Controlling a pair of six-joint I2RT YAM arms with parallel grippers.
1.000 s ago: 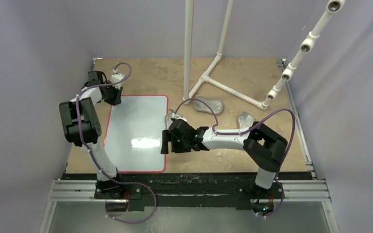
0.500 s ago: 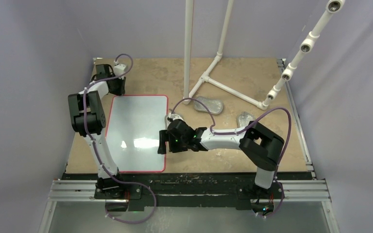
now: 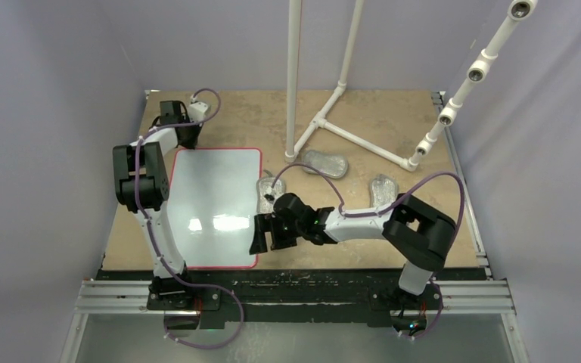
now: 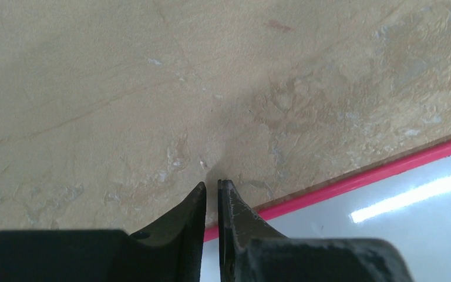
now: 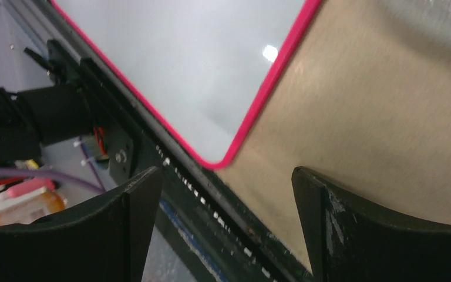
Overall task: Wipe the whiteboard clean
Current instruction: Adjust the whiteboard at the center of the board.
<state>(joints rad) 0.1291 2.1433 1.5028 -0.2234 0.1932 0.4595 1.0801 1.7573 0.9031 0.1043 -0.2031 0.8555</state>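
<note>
whiteboard (image 3: 212, 198) flat on left half of table (image 3: 393, 128) | my left gripper (image 4: 211, 187) pressed together, pinching nothing, tips over bare table just outside board's far rim | my right gripper (image 5: 226, 173) spread wide above board's near right corner

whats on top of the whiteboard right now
Nothing rests on the whiteboard: its visible surface is bare white with only light glare. The left arm overhangs and hides part of its left edge, so that strip cannot be checked.
</note>
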